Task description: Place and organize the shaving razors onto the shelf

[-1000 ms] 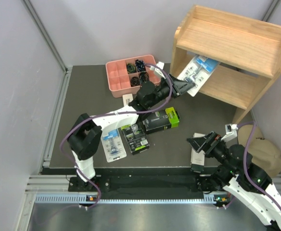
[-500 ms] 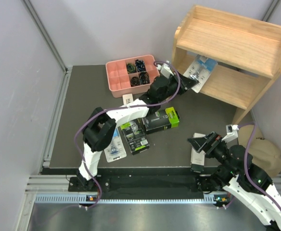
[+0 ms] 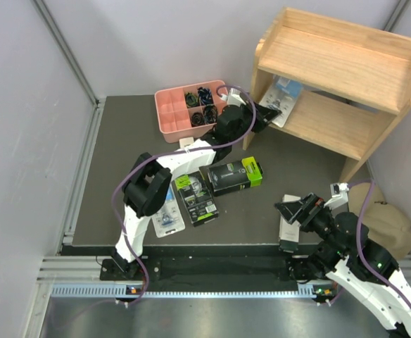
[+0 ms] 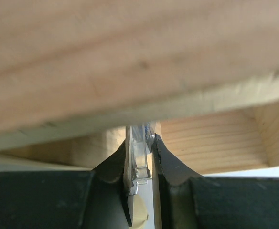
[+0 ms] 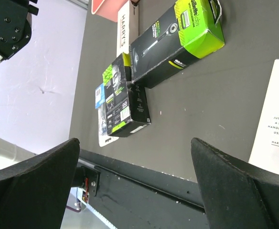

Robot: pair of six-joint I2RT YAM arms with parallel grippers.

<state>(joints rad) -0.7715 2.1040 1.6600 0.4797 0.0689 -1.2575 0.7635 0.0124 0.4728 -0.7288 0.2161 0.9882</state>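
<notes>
- Step in hand: shelving one pack. Left gripper (image 3: 265,117) is pinched narrow on the edge of a clear blister pack (image 3: 284,94).
- Pack projects straight ahead of that gripper, under the upper board of the shelf (image 3: 346,60), at the lower tier's left end. Contact with the tier: probably close, but the wrist view cannot confirm it.
- Next move, judged: settle pack down, release, back out without dragging it.
- Right gripper (image 3: 290,209) is spread wide, empty; slim white box (image 3: 288,229) lies just beneath it on the worktop (image 3: 121,141).

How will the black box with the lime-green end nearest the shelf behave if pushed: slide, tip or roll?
The black box lies flat on a broad face, so it would probably slide, not tip or roll. Its squared card faces suggest stiffness. It seems to touch the second black box, which a push may shift.
</notes>
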